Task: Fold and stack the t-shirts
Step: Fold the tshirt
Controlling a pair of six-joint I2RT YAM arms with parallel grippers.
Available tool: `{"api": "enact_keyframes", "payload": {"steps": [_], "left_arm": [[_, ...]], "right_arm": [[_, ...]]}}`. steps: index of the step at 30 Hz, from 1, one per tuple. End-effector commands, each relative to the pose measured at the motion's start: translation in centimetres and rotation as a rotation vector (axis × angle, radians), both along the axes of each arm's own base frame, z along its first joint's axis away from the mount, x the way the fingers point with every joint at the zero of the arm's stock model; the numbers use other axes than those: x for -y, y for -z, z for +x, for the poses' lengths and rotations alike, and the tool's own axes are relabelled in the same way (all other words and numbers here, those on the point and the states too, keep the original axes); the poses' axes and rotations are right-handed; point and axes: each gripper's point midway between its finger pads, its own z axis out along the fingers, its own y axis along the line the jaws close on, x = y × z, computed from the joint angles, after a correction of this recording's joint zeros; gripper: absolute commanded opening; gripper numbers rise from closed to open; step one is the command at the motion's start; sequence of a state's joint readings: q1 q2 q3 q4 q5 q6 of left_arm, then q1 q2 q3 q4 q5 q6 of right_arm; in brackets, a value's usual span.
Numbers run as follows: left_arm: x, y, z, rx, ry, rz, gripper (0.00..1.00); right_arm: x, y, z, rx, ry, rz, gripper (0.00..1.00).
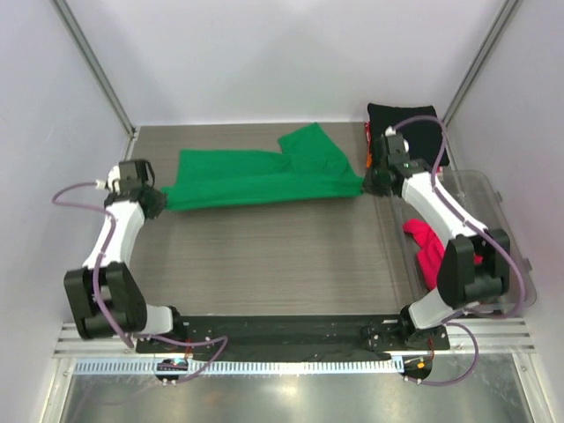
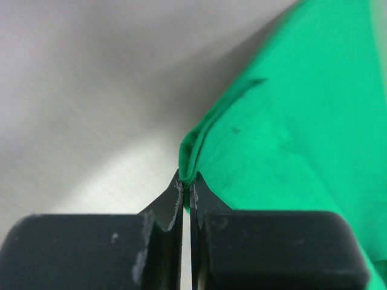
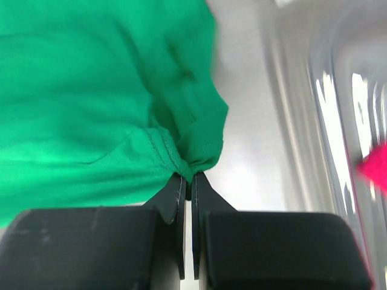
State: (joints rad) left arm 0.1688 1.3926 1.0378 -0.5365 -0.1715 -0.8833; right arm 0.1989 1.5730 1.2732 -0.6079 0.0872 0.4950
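Pinched at both ends by fingers (image 2: pixel 164 208) of the left gripper (image 2: pixel 187 184) and right gripper (image 3: pixel 188 181), the bright green t-shirt (image 1: pixel 251 179) is drawn long; folds are seen.

A: Where's the left end effector (image 1: pixel 159 201)?
B: At the left end of the green t-shirt (image 1: pixel 256 176), jaws pressed together on a pinch of its edge. That arm rises from its base, elbow bent low, forearm reaching forward.
A: And the right end effector (image 1: pixel 370 183)?
B: At the shirt's right end, likewise clamped on a bunched fold, arm stretched forward, wrist turned inward toward the cloth.
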Motion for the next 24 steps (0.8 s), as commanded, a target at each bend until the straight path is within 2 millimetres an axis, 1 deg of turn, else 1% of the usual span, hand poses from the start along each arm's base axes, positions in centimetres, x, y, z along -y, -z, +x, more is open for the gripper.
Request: {"api": "enact_keyframes", "payload": {"steps": [1,2,3,4,5,7,8,10,11,12,13,14,15,16,17,18,20,21,22,23,24], "left_arm": [[-0.2,6.1,-6.9,-0.205,-0.048,-0.022,0.00],[0.2,6.7,-7.6,-0.215,-0.053,-0.036,0.00],[0.3,7.5,-8.5,-0.234,-0.059,-0.046,0.00],[0.6,8.5,-9.8,-0.260,-0.064,-0.058,0.00],[0.7,8.8,-10.1,-0.259,-0.065,-0.064,0.00],[1.0,9.2,-10.9,-0.260,-0.067,-0.073,0.00],[1.1,9.3,-11.1,-0.264,-0.072,-0.076,0.00],[1.1,9.3,-11.5,-0.273,-0.080,-0.083,0.01],[1.3,9.3,-11.8,-0.283,-0.083,-0.089,0.02],[1.3,9.3,-12.0,-0.288,-0.085,-0.092,0.02],[1.3,9.3,-12.3,-0.293,-0.095,-0.092,0.02],[1.3,9.0,-12.4,-0.283,-0.099,-0.091,0.04],[1.4,8.9,-12.9,-0.291,-0.110,-0.095,0.04],[1.4,8.9,-13.4,-0.296,-0.121,-0.094,0.07],[1.4,8.3,-13.8,-0.284,-0.128,-0.093,0.08],[1.5,8.1,-14.1,-0.279,-0.135,-0.095,0.10],[1.7,7.7,-15.0,-0.276,-0.154,-0.101,0.14],[1.6,7.1,-15.2,-0.250,-0.161,-0.098,0.17],[1.7,6.8,-15.4,-0.240,-0.169,-0.101,0.31],[1.8,6.5,-15.9,-0.239,-0.172,-0.103,0.42],[1.8,5.7,-15.8,-0.202,-0.172,-0.099,0.55]], "right_arm": [[1.1,5.8,-6.0,-0.183,0.027,-0.004,0.01],[1.1,7.4,-7.5,-0.218,0.025,-0.001,0.01],[1.2,7.8,-8.2,-0.228,0.024,0.005,0.01],[1.2,7.8,-8.8,-0.228,0.024,0.011,0.01],[1.3,8.7,-10.0,-0.254,0.025,0.009,0.01],[1.4,8.8,-11.0,-0.255,0.027,0.017,0.01],[1.5,9.4,-11.8,-0.275,0.031,0.017,0.01],[1.6,9.4,-12.5,-0.277,0.041,0.023,0.01],[1.8,9.9,-13.4,-0.301,0.052,0.020,0.01],[1.8,10.1,-13.8,-0.309,0.071,0.031,0.01],[1.8,10.4,-14.1,-0.317,0.080,0.036,0.02],[1.8,10.4,-14.5,-0.320,0.092,0.043,0.04],[1.7,10.9,-15.3,-0.338,0.107,0.056,0.13],[1.7,11.0,-15.6,-0.341,0.117,0.063,0.19],[1.7,11.1,-16.1,-0.340,0.120,0.070,0.24],[1.6,11.1,-16.2,-0.340,0.129,0.080,0.39],[1.6,10.9,-16.7,-0.336,0.134,0.090,0.49],[1.5,10.2,-16.7,-0.313,0.135,0.100,0.58],[1.5,9.8,-16.6,-0.299,0.135,0.102,0.61],[1.5,9.1,-16.5,-0.285,0.133,0.108,0.64],[1.4,8.0,-16.1,-0.249,0.129,0.115,0.66]]}}
